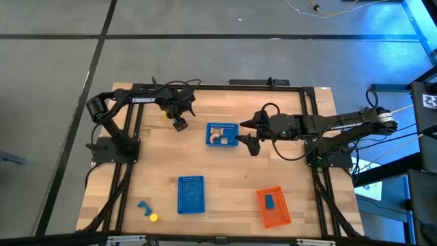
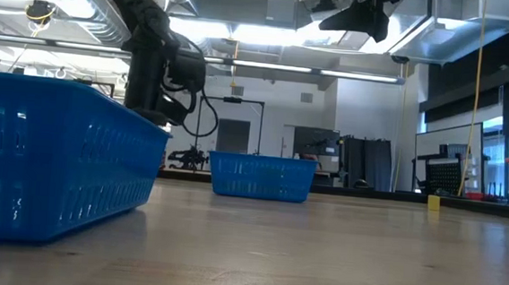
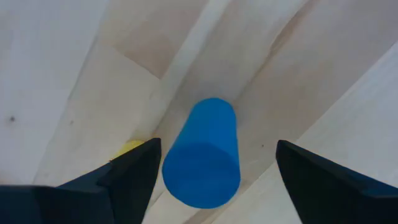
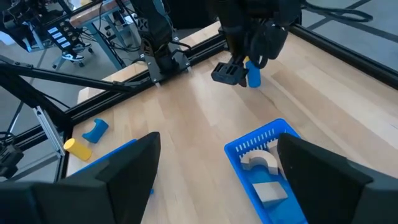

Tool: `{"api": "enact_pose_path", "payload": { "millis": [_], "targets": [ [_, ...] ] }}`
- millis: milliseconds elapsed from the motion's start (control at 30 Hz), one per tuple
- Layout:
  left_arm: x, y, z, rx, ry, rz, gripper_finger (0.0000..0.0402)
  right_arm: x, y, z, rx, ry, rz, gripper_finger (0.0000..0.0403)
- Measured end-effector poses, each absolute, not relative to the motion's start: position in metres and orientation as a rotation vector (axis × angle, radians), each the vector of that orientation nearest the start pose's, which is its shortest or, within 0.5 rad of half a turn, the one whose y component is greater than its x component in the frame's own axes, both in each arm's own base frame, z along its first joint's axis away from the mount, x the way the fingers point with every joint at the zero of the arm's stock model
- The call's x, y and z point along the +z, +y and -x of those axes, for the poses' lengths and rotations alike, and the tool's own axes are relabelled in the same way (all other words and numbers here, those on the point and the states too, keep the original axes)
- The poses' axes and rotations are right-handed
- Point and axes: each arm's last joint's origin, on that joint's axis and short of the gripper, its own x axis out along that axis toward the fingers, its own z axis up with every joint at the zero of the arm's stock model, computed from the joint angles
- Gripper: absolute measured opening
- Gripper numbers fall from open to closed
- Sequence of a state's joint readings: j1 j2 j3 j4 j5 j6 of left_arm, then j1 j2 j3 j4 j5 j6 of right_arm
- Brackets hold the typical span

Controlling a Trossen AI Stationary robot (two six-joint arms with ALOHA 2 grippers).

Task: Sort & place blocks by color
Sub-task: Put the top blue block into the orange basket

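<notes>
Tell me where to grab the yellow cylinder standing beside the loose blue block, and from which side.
Come straight down from above and close across the curved middle of the yellow cylinder, since it appears to stand upright. The blue arch block sits close but apart, so keep the fingers off that side.

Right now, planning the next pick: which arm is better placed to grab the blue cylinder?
Left. The blue cylinder sits between the left gripper's open fingers, against one of them. The right gripper, open too, hangs beside the blue basket holding tan pieces, farther off.
</notes>
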State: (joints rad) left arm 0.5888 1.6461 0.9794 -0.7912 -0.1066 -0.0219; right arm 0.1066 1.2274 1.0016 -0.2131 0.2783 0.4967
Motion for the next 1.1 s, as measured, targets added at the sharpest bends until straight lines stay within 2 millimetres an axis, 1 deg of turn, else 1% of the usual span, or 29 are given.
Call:
{"api": "enact_pose_path", "payload": {
  "millis": [133,367,467,600,733,833,900,1000,1067,1100],
  "targets": [
    [0.167,0.159,-0.233,0.579,1.417,0.366,0.0252,0.315,0.021,-0.269,-0.271,0.379,-0.404,0.0323],
    [0.168,0.159,-0.233,0.575,1.418,0.368,0.0123,0.315,0.021,-0.269,-0.271,0.379,-0.404,0.0323],
    [0.174,0.156,-0.229,0.563,1.410,0.395,0.0119,0.315,0.021,-0.269,-0.271,0.379,-0.404,0.0323],
    [0.200,0.147,-0.226,0.563,1.273,0.453,0.0119,0.316,0.021,-0.270,-0.268,0.368,-0.407,0.0323],
    [0.241,0.125,-0.227,0.496,1.019,0.464,0.0119,0.319,0.021,-0.271,-0.253,0.342,-0.414,0.0323],
    [0.274,0.100,-0.233,0.404,0.779,0.475,0.0119,0.319,0.022,-0.272,-0.233,0.336,-0.413,0.0323],
    [0.292,0.080,-0.239,0.340,0.635,0.485,0.0119,0.318,0.022,-0.273,-0.216,0.341,-0.416,0.0323],
    [0.312,0.050,-0.250,0.250,0.462,0.490,0.0119,0.314,0.023,-0.277,-0.217,0.356,-0.413,0.0323],
    [0.318,0.030,-0.258,0.215,0.386,0.506,0.0119,0.311,0.025,-0.281,-0.207,0.365,-0.413,0.0323],
    [0.318,0.021,-0.262,0.200,0.371,0.516,0.0119,0.309,0.025,-0.283,-0.191,0.367,-0.410,0.0323]
  ]
}}
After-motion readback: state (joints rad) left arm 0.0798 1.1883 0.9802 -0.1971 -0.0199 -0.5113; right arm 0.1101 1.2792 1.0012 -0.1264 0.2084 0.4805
